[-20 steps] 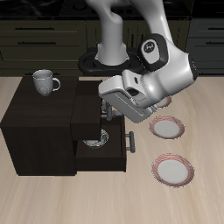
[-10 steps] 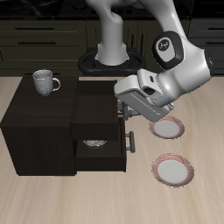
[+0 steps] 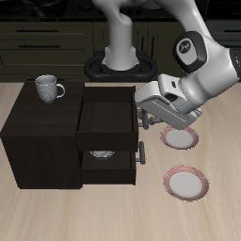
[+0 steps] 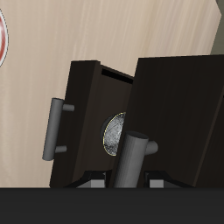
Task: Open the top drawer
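The dark wooden cabinet has its top drawer pulled well out toward the plates. My gripper is at the drawer's front, open around its grey bar handle. In the wrist view the handle stands between my fingers, in front of the top drawer's dark front. The lower drawer is also out, with its own handle free. That lower handle shows in the wrist view, and a bowl lies inside that drawer.
A grey mug stands on the cabinet top. Two red-rimmed plates lie on the table beside the drawers, one near my gripper and one nearer the front edge. My arm's base is at the back.
My gripper has moved away from the cabinet toward the plates, and the top drawer has slid out with it, now covering more of the lower drawer and its bowl.
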Controlling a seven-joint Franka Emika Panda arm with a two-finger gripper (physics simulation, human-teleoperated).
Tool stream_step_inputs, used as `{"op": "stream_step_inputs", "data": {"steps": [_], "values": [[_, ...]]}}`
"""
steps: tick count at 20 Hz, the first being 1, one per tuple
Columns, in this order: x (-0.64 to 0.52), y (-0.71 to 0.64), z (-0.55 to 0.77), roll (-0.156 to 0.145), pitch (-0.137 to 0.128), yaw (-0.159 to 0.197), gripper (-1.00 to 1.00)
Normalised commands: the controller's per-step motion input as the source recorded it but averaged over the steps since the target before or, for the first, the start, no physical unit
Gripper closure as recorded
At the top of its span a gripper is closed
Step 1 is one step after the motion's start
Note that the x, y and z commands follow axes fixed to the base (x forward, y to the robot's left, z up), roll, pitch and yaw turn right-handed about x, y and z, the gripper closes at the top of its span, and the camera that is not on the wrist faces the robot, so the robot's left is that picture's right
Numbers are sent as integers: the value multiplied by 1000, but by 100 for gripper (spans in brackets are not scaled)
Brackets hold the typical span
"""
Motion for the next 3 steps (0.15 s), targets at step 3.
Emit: {"op": "stream_step_inputs", "data": {"steps": [3], "values": [[-98, 439, 67, 66, -1, -10, 100]]}}
